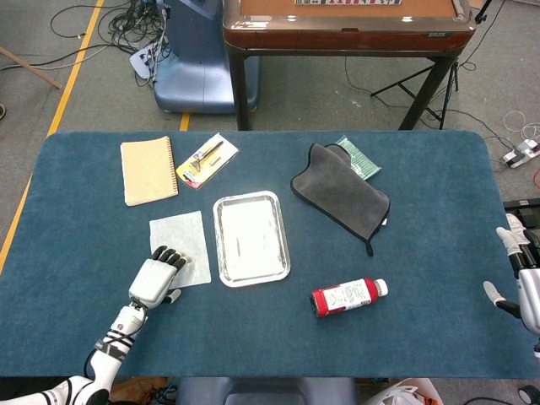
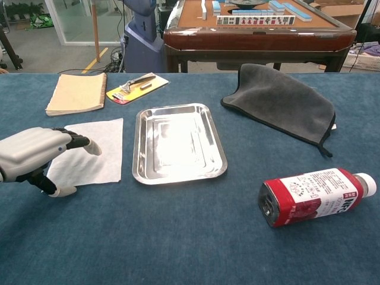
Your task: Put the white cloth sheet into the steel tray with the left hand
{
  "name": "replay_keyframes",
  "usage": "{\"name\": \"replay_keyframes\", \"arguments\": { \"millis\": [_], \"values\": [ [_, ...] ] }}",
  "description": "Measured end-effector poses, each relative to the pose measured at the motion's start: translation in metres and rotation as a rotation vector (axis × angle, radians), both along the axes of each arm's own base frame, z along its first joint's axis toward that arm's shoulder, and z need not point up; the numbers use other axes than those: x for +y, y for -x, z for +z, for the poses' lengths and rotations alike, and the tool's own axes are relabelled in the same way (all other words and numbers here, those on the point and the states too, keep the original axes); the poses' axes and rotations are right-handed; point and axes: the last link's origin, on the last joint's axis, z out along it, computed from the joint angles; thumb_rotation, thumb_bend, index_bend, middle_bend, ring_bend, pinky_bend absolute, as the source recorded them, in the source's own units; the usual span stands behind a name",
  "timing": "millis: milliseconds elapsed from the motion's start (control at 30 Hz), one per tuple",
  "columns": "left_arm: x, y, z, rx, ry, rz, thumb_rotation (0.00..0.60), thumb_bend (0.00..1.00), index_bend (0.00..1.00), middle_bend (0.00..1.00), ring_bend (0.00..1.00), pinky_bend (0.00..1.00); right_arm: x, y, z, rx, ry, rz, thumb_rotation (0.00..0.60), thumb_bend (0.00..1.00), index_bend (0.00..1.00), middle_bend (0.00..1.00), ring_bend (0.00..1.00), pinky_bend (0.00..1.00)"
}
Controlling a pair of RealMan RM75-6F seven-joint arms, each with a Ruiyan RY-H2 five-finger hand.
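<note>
A: Here, the left hand [image 2: 35, 155] is hovering over the near corner of the white cloth sheet [image 2: 95, 148], fingers apart, gripping nothing; the sheet is lying flat beside the steel tray [image 2: 178, 142].

B: Presumably, fingertips are risking sliding across such thin, flat fabric without pinching it.

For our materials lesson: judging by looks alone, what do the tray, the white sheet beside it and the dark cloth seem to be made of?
Steel tray: polished metal, probably stainless steel, since it gives a bright mirror-like glare. White cloth sheet: thin, matte, lying flat with faint creases; non-woven fabric or tissue, hard to tell which. Grey cloth: thick, soft-looking, matte with a stitched dark edge, likely microfibre.
</note>
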Motion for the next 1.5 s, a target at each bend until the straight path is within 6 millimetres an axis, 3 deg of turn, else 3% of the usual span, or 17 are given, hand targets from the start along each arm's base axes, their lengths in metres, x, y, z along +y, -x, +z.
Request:
{"name": "replay_keyframes", "arguments": {
  "millis": [967, 1500],
  "values": [
    [0.013, 0.006, 0.0, -0.008, -0.04, 0.042, 0.6, 0.2, 0.31, 0.24, 0.17, 0.11, 0.002, 0.003, 0.0, -0.012, 0.006, -0.01, 0.6, 0.24, 0.11, 0.18, 0.08, 0.17],
    [0.034, 0.014, 0.01, -0.082, -0.147, 0.072, 0.6, 0.25, 0.45, 0.25, 0.21, 0.11, 0.0, 0.002, 0.0, -0.012, 0.003, -0.014, 0.6, 0.24, 0.11, 0.18, 0.08, 0.17]
  ]
}}
